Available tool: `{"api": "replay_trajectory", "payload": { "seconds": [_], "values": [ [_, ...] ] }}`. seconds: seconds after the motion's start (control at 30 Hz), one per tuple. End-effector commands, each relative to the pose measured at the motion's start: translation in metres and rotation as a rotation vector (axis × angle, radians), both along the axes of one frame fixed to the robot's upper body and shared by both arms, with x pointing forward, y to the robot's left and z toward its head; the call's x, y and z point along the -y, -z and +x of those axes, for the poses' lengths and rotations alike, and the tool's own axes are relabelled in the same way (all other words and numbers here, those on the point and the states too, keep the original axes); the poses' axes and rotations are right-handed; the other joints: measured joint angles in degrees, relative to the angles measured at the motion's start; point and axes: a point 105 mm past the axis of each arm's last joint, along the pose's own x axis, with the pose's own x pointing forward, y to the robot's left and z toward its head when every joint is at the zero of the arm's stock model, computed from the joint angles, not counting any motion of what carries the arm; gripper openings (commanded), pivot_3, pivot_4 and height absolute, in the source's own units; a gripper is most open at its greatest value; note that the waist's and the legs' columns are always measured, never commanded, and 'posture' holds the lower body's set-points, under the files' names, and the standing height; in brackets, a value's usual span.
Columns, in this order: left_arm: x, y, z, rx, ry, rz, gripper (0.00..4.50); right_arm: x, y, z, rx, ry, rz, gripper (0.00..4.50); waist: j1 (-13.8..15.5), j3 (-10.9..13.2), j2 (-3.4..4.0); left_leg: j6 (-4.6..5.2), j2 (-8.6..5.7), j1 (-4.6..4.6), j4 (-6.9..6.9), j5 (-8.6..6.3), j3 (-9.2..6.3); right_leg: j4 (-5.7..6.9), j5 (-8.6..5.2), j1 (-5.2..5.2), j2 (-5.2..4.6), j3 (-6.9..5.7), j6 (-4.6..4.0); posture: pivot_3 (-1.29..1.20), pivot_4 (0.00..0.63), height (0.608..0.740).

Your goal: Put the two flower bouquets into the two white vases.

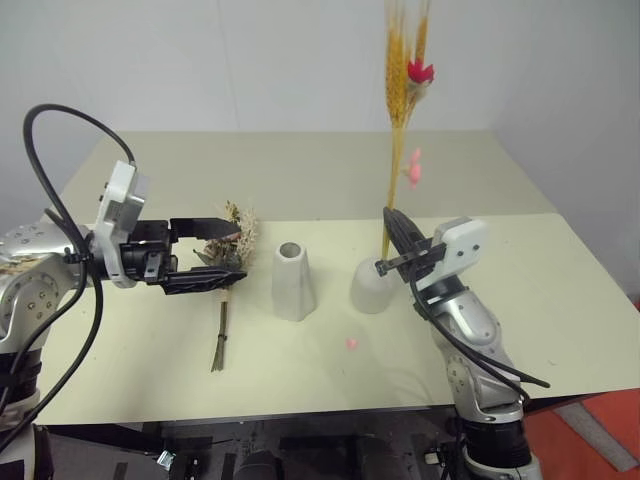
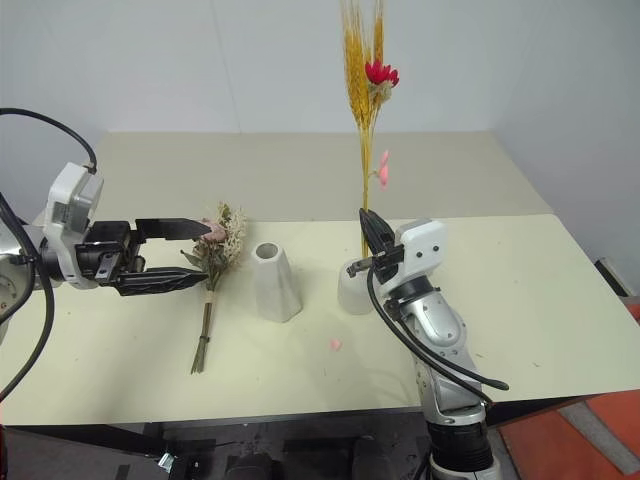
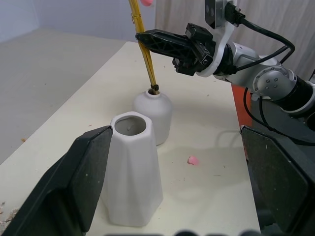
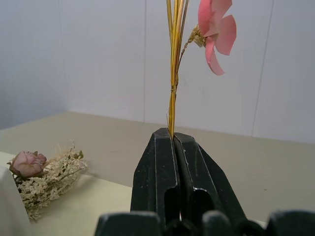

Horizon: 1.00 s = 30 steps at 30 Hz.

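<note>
Yellow-stemmed spray [image 1: 398, 130] held upright in the squat white vase [image 1: 373, 287].
Its stem is pinched by the closed right gripper [image 1: 392, 240]; the left gripper [image 1: 215, 257] is spread wide above the dried bouquet [image 1: 226, 275].

The table [image 1: 300, 180] is viewed from above and behind by the two head eyes, both arms and both vases being shared. The tall vase [image 3: 132, 172] is seen closely from the left wrist, looking across to the right gripper [image 3: 147, 38]. From the right wrist, the yellow stems [image 4: 172, 88] are seen close up, facing the wall.
</note>
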Motion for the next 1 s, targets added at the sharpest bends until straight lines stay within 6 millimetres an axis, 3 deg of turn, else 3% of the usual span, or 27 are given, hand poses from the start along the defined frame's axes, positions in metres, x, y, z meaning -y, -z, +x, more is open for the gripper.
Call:
{"api": "replay_trajectory", "payload": {
  "seconds": [0.03, 0.4, 0.77, 0.8, 0.83, 1.0],
  "values": [
    [-0.003, -0.012, -0.005, 0.051, -0.006, 0.002, 4.5, 0.001, -0.011, -0.004, 0.042, -0.004, 0.01, 0.04, 0.0, 0.0, 0.0, 0.0, 0.0, 0.0, 0.0, 0.0, 0.0, 0.0, 0.0, 0.0, 0.0, 0.0, 0.0, 0.0, 0.15, 0.74],
    [-0.004, -0.013, -0.004, 0.055, -0.01, 0.007, 4.5, 0.003, 0.007, 0.009, -0.017, 0.011, 0.019, 0.04, 0.0, 0.0, 0.0, 0.0, 0.0, 0.0, 0.0, 0.0, 0.0, 0.0, 0.0, 0.0, 0.0, 0.0, 0.0, 0.0, 0.15, 0.74],
    [-0.007, -0.015, -0.004, 0.058, -0.026, 0.016, 4.5, 0.0, 0.013, 0.008, -0.027, 0.007, 0.029, 0.04, 0.0, 0.0, 0.0, 0.0, 0.0, 0.0, 0.0, 0.0, 0.0, 0.0, 0.0, 0.0, 0.0, 0.0, 0.0, 0.0, 0.15, 0.74],
    [-0.007, -0.015, -0.005, 0.058, -0.026, 0.017, 4.5, 0.001, 0.014, 0.007, -0.027, 0.006, 0.031, 0.52, 0.0, 0.0, 0.0, 0.0, 0.0, 0.0, 0.0, 0.0, 0.0, 0.0, 0.0, 0.0, 0.0, 0.0, 0.0, 0.0, 0.15, 0.74],
    [-0.007, -0.016, -0.005, 0.059, -0.028, 0.02, 4.5, 0.001, 0.015, 0.005, -0.026, 0.003, 0.031, 0.69, 0.0, 0.0, 0.0, 0.0, 0.0, 0.0, 0.0, 0.0, 0.0, 0.01, 0.0, 0.0, 0.0, 0.0, 0.0, 0.0, 0.15, 0.74],
    [-0.011, -0.016, -0.007, 0.063, -0.061, 0.022, 4.5, 0.011, 0.02, -0.01, -0.033, -0.008, 0.009, 2.33, 0.0, 0.0, 0.0, 0.0, -0.01, -0.02, 0.0, 0.0, 0.0, -0.01, 0.0, 0.0, -0.02, 0.0, 0.0, 0.0, 0.15, 0.74]
  ]
}}
